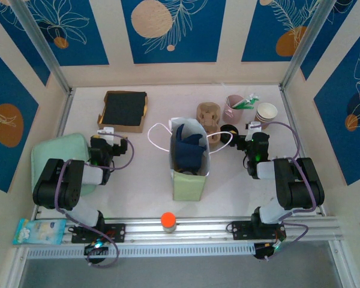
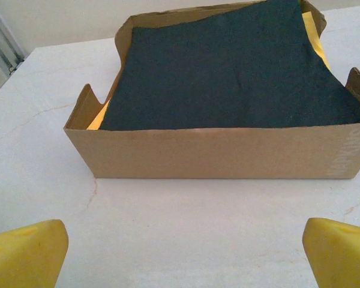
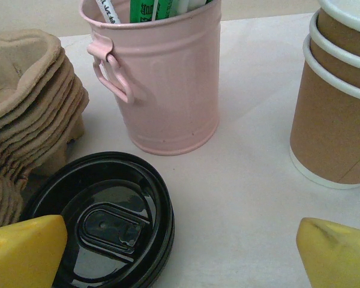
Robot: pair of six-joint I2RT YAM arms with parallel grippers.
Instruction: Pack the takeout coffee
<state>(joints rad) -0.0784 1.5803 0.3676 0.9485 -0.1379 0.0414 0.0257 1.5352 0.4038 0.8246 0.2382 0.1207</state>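
Right gripper point(image 3: 180, 258) wide open, held nothing. Black lid stack point(image 3: 102, 222) lay just ahead, by its left finger; we could not tell contact. Paper cups point(image 3: 339, 108) ahead right, pink bucket point(image 3: 162, 78) behind lids. Left gripper point(image 2: 183, 255) also wide, empty, facing napkin box point(image 2: 228, 153), apart. We saw green bag point(image 1: 189, 183) upright between arms.
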